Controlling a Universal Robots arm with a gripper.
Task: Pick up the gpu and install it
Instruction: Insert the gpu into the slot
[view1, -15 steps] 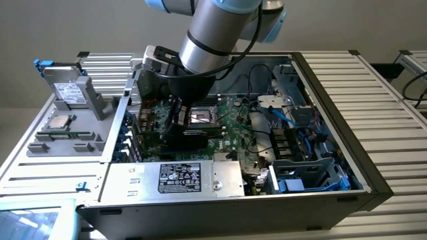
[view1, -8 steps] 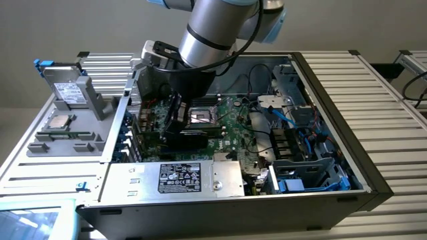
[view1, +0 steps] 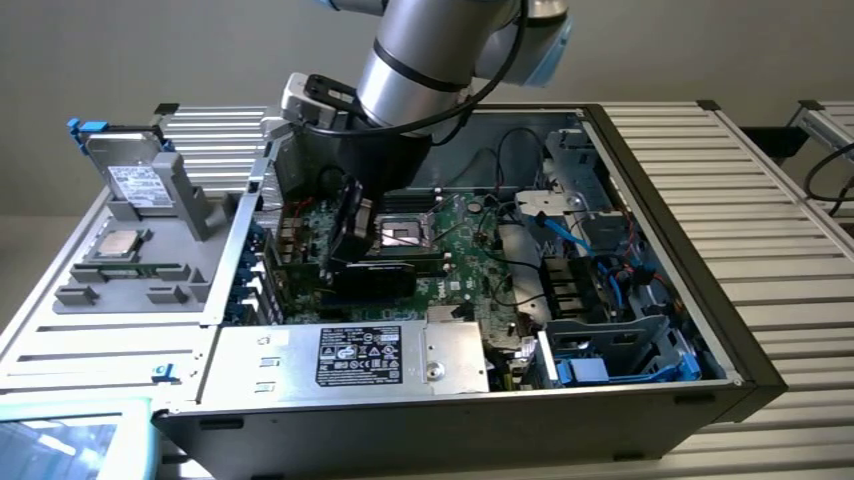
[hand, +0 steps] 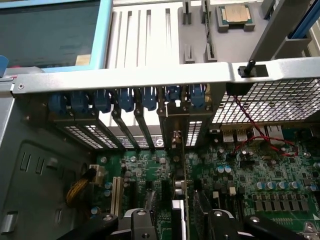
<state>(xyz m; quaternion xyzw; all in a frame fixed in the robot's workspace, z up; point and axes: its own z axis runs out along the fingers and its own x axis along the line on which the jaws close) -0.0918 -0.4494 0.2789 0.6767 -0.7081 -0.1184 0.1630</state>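
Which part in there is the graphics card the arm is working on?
Look inside the open computer case, at the green motherboard. Under the arm's open pincer stands the gpu, upright on edge, unlike the flat silver processor socket beside it.

The gpu is standing upright in the motherboard, slot brackets crowding beside it, cables cluttering farther off.
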